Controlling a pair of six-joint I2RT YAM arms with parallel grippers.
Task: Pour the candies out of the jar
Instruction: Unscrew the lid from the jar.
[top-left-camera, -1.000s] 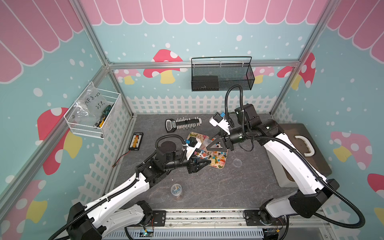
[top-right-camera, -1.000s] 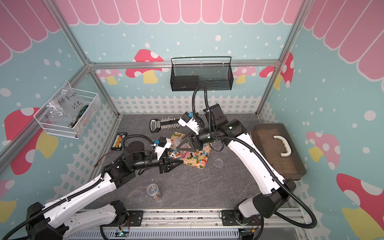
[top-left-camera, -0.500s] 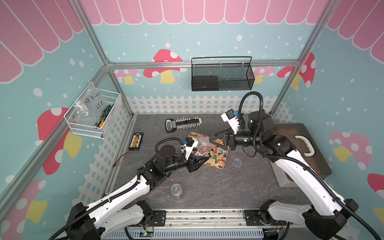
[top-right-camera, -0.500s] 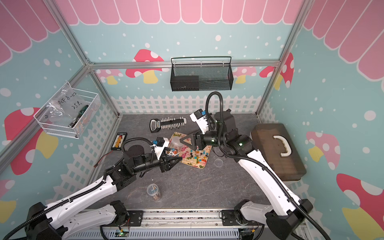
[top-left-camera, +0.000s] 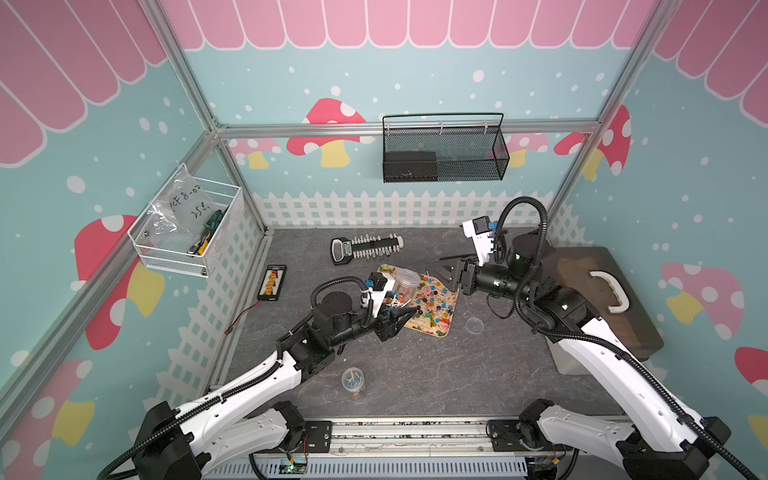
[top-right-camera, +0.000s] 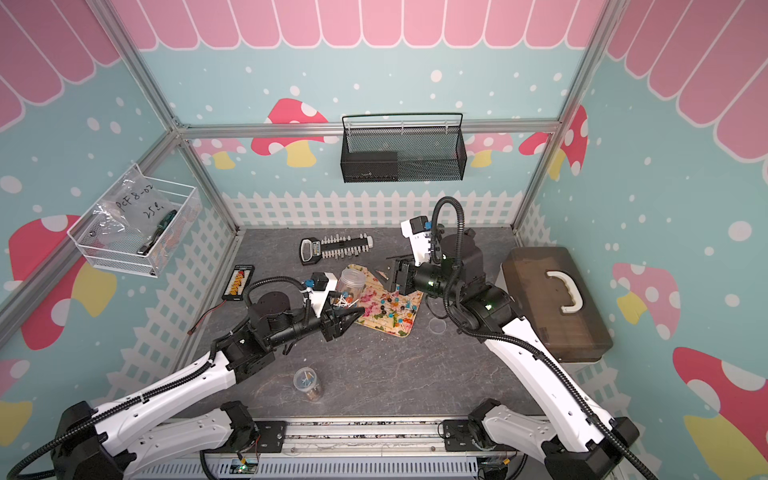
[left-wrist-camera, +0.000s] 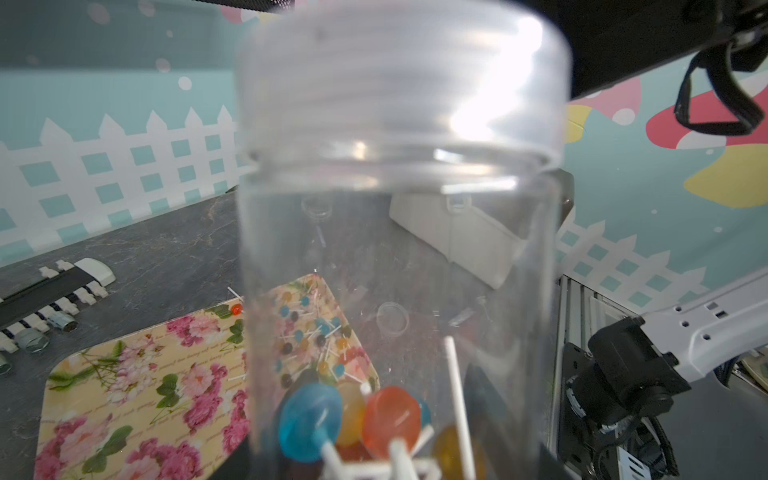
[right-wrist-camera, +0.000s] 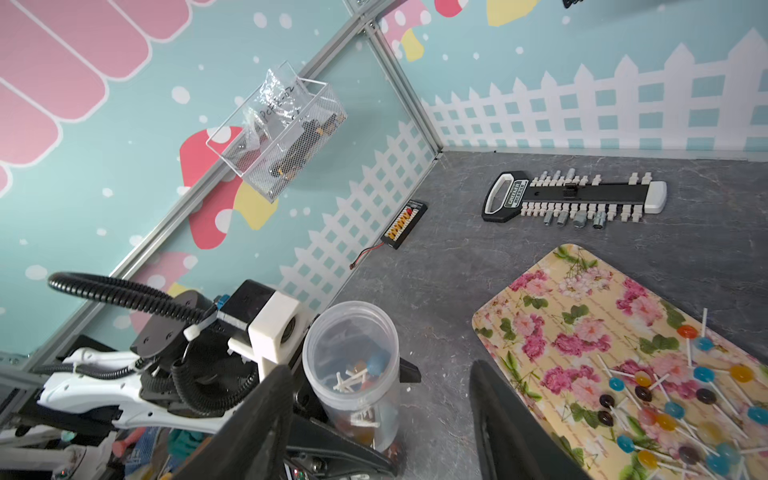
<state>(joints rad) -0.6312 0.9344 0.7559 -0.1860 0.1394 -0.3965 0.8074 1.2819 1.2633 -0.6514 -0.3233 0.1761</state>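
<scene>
On the bench (top-left-camera: 415, 374), about midway, lies the tray (top-left-camera: 432, 325). My right end effector (top-left-camera: 445, 268) hangs released and empty by the tray, toward the bench's right edge. My left end effector (top-left-camera: 405, 312) grasps the jar (top-left-camera: 406, 277), mouth tilted up, at the tray's opposite side. Most candies (top-left-camera: 432, 297) lie scattered on the tray; a few sit in the jar's bottom.

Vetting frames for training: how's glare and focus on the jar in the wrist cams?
Left wrist view: jar fills the frame, soft, with white glare on its threaded neck; candies inside clearer. Right wrist view: jar crisp, no strong glare.
</scene>
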